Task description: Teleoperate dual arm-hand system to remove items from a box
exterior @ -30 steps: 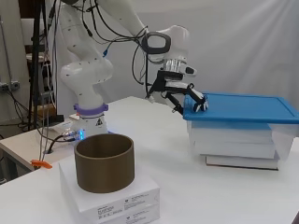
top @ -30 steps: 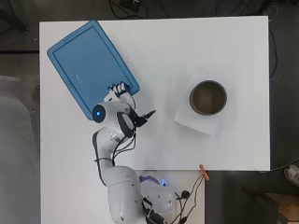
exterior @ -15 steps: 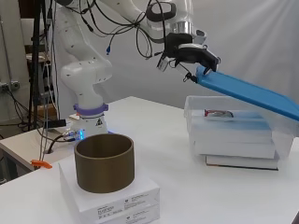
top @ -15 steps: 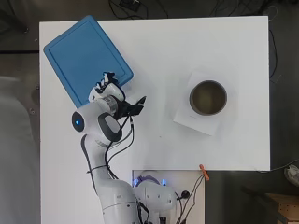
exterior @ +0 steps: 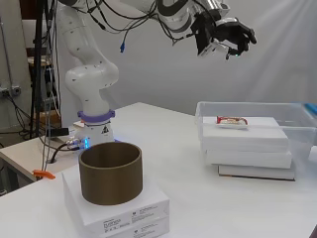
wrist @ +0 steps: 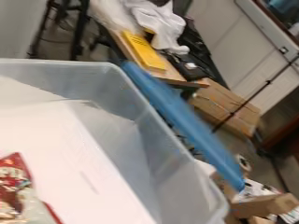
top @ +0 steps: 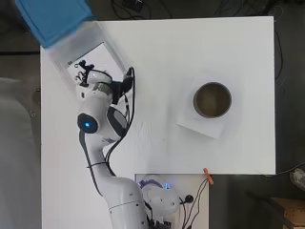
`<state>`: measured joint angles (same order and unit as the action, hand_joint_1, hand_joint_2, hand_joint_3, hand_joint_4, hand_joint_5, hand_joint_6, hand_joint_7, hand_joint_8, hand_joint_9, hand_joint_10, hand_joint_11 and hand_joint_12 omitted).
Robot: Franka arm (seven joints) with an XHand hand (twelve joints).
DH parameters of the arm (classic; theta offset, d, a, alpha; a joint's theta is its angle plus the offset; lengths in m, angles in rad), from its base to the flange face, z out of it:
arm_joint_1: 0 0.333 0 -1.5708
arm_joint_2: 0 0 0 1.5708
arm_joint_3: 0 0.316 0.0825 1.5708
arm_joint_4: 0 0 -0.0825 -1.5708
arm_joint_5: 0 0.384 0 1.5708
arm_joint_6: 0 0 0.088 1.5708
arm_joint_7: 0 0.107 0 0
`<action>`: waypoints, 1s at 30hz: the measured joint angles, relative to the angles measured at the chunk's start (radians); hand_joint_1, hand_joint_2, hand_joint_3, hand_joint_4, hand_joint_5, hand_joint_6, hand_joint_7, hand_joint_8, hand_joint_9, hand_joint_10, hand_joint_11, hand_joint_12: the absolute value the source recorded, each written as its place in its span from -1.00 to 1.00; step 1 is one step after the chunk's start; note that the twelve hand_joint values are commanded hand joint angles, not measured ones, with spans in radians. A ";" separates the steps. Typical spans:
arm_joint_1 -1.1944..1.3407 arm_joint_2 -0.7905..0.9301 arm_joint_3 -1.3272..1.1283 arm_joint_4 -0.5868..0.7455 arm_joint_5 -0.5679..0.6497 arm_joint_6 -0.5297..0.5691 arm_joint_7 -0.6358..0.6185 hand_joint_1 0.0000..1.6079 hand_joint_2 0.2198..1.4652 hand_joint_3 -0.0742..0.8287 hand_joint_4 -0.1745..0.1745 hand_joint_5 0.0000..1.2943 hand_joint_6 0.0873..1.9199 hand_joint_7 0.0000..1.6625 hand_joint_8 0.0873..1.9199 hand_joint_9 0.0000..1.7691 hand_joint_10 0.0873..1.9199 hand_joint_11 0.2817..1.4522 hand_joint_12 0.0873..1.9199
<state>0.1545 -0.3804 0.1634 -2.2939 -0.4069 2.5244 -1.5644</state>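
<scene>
My hand [exterior: 225, 37] up high, fingers curled, holding nothing. Brown cylinder [exterior: 111, 172] on white block [exterior: 119, 210], well down and left of hand. Clear box [exterior: 257, 121] open below hand, red packet [exterior: 231, 121] inside. Blue lid [top: 52, 18] beyond hand, off box, past table edge.

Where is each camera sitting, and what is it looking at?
Overhead view: above the table, looking straight down; shows the arm and the clear box.
Side view: beside the table, looking across; shows the arm and hand above the box.
Wrist view: at the wrist, looking into the box; no hand shows.
Side and wrist views share the red packet.
</scene>
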 joint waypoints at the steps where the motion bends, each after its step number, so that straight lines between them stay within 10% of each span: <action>1: 0.006 0.002 -0.002 -0.018 0.058 0.003 -0.065 0.51 0.58 -0.84 -0.93 0.03 0.31 0.16 0.20 0.31 -0.45 -0.41 -0.20; 2: 0.009 0.003 -0.002 -0.026 0.085 0.001 -0.093 0.51 0.59 -0.84 -0.96 0.01 0.32 0.15 0.21 0.31 -0.51 -0.40 -0.29; 5: 0.011 0.013 -0.002 -0.049 0.108 -0.030 -0.067 -0.50 0.21 -0.87 -0.37 -0.63 -0.78 -0.50 -0.80 -0.31 -0.98 -0.66 -0.90; 9: 0.010 0.092 0.005 0.069 0.197 -0.316 0.109 -0.90 -0.01 -0.88 -0.27 -0.83 -1.00 -0.70 -1.00 -0.55 -1.00 -0.71 -1.00; 13: 0.009 0.181 0.022 0.269 0.237 -0.663 0.455 -0.96 -0.03 -0.86 -0.34 -0.86 -1.00 -0.71 -1.00 -0.59 -1.00 -0.72 -1.00; 16: 0.009 0.231 0.031 0.295 0.244 -0.724 0.639 -0.93 0.05 -0.84 -0.33 -0.72 -1.00 -0.58 -1.00 -0.50 -1.00 -0.66 -1.00; 23: 0.008 0.289 0.021 0.152 0.225 -0.598 0.652 -0.79 0.28 -0.83 -0.43 -0.39 -1.00 -0.32 -1.00 -0.31 -1.00 -0.49 -1.00; 30: -0.101 0.293 0.165 0.127 0.265 -0.572 0.585 -0.79 0.23 -0.85 -0.47 -0.69 -1.00 -0.62 -1.00 -0.53 -1.00 -0.70 -1.00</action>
<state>0.0532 -0.0877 0.3284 -2.1674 -0.1417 1.9524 -0.9797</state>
